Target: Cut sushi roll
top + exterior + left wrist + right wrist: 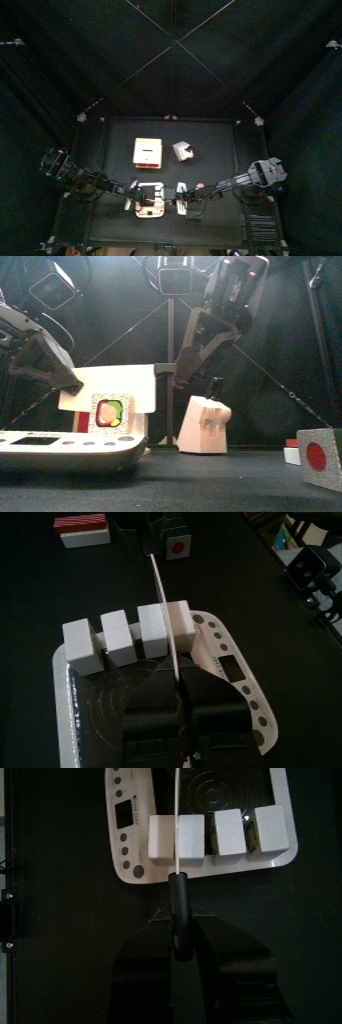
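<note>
**White roll under the blade, on the cooktop at the worktop's near edge**

White rice blocks make up the sushi roll (214, 835), which lies across a white toy cooktop (127, 853) with a row of buttons down one side. In the top view the cooktop sits in the lower middle of the frame, between the two arms.

The right gripper (178, 933) has its fingers pressed onto the black handle of a knife (178, 888). The thin blade runs from the fingers towards the top of the right wrist frame and crosses the roll at the gap between the block nearest the buttons and the next one. The roll thus lies just ahead of the right fingers, under the blade.

The left gripper (174, 712) is at the cooktop's other side, with the roll just beyond it. The blade shows there as a thin line over the same gap. The left fingers are nearly together.

In the front view the roll's end face shows green and red filling at left of centre. A pale knife block (205, 424) stands to its right, well apart from the cooktop, and a cube with a red dot (318, 456) sits at the right edge. A white and red box (147, 151) lies above the cooktop in the top view.
</note>
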Tool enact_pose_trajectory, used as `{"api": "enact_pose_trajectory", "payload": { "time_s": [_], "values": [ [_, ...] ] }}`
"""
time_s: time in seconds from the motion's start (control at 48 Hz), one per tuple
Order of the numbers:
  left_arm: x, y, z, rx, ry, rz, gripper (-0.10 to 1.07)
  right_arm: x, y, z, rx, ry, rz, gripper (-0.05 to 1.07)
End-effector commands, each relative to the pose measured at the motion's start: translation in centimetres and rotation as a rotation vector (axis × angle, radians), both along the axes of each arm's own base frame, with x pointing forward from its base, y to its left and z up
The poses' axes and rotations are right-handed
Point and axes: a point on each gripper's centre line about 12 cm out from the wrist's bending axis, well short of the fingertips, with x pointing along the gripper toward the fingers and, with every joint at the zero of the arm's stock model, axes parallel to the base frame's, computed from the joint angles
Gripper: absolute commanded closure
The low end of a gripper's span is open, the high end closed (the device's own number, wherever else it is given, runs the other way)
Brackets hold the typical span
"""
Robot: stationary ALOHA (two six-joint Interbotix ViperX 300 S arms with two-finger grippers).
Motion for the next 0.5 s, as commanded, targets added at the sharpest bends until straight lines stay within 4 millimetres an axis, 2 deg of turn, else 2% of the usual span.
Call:
{"api": "enact_pose_trajectory", "payload": {
  "time_s": [0.0, 0.479],
  "values": [
    [0.3, -0.4, 0.1, -0.003, -0.003, -0.004, 0.74, 0.3, -0.3, 0.7, 0.004, -0.019, -0.006, 0.68],
    [0.3, -0.4, -0.4, -0.010, 0.017, 0.011, 0.74, 0.6, -0.3, -0.4, 0.004, -0.009, -0.005, 0.68]
  ]
}}
